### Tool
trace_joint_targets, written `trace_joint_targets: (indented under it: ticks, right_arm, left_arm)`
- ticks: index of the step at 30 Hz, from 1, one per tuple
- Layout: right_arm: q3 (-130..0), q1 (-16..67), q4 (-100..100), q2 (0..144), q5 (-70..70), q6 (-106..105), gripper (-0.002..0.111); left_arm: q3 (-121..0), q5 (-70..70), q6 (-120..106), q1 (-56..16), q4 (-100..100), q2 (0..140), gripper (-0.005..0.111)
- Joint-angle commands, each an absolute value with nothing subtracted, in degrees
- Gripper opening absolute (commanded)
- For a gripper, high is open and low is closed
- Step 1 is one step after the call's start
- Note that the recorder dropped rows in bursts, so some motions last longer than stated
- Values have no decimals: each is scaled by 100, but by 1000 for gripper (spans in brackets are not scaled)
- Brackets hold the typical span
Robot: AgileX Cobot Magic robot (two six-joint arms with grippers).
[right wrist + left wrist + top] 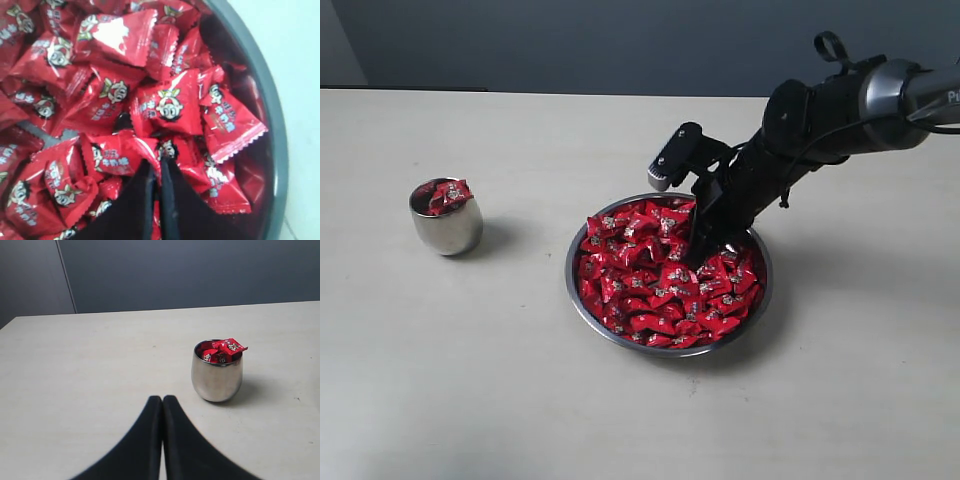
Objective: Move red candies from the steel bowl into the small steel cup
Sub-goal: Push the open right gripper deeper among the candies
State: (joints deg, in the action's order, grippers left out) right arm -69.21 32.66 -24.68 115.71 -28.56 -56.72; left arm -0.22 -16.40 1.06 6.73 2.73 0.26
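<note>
The steel bowl (569, 285) sits at centre right, heaped with red candies (645, 285). My right gripper (698, 256) reaches down into the pile on the bowl's right half. Seen from the right wrist, its fingers (158, 161) stand almost together with a strip of red candy wrapper (150, 150) pinched between them, close to the bowl's rim (265, 90). The small steel cup (447, 228) stands upright at the left with a few red candies (445, 195) heaped at its mouth. My left gripper (162, 399) is shut and empty, short of the cup (216, 377).
The pale table (520, 400) runs bare around bowl and cup. A dark wall (570, 40) stands behind the far edge. The right arm (840, 110) slants in from the upper right. The left arm is out of the exterior view.
</note>
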Motion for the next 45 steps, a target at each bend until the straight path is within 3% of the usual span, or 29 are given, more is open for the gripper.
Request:
trace_joint_targets:
  ticks: [1,37,40,45]
  right_arm:
    - [-6948,3266,-2501,11323,-2875,-5692,-1]
    - [-6948,3266,-2605,11356,-3104,-5735,-1]
    - [-6948,3266,-2618,11356,-3132,-5735,8]
    - [-6948,3266,-2680,11356,-3111,-5735,33]
  left_arm:
    - [0,-1631,112,677,260,0,0]
    - [0,-1631,112,677,260,0,0]
    - [0,-1631,112,677,260,0,0]
    - [0,-1631,112,677,260,0,0]
